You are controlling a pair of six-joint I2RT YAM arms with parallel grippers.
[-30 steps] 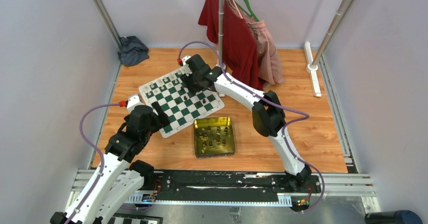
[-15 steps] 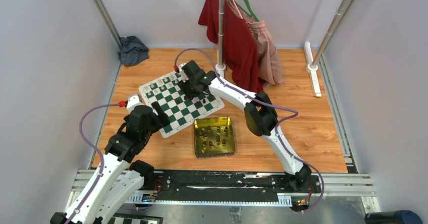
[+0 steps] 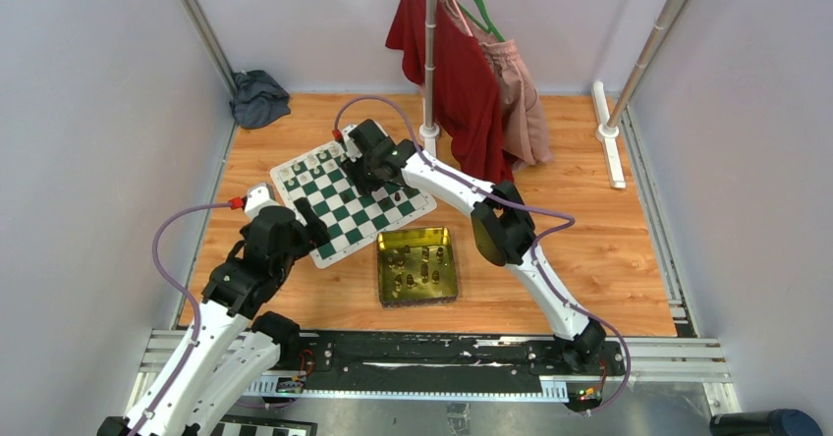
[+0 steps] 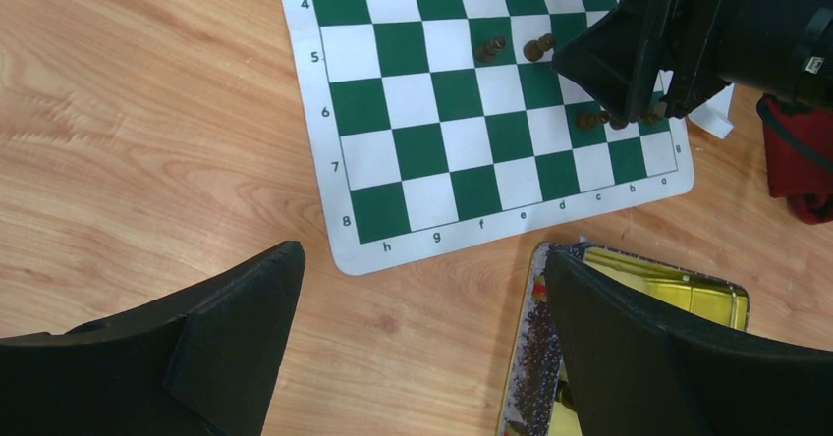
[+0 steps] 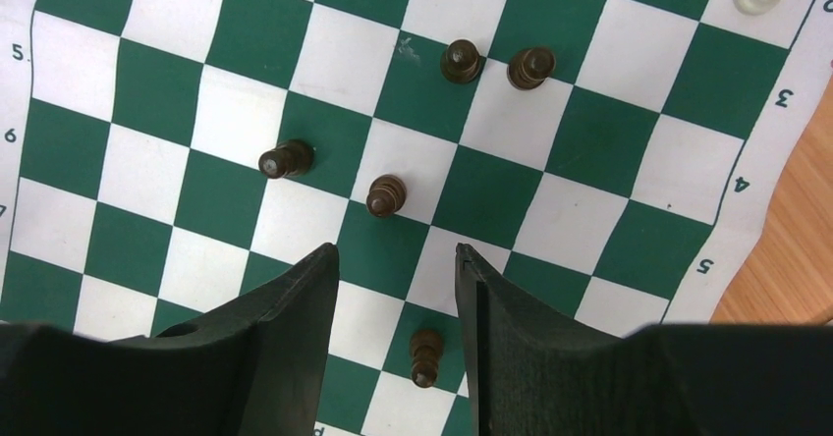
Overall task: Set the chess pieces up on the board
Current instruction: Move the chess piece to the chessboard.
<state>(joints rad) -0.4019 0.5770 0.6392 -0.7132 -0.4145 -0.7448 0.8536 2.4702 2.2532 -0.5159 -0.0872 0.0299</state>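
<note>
Right gripper (image 5: pixel 393 251), black jaws parted and empty, hangs over tiny dark brown chessmen (image 5: pixel 386 196) mid-frame on the green-and-white checked mat (image 5: pixel 599 127); they look light and tippy, best pinched mid-stem.

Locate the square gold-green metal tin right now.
In the top external view, the square gold-green metal tin lies on the wooden tabletop, roughly central, just off the near-right edge of the green-and-white chessboard mat.

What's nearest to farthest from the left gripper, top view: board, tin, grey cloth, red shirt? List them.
1. Board, under the left gripper.
2. Tin, to its right.
3. Grey cloth, far left corner.
4. Red shirt, hanging at back.
</note>
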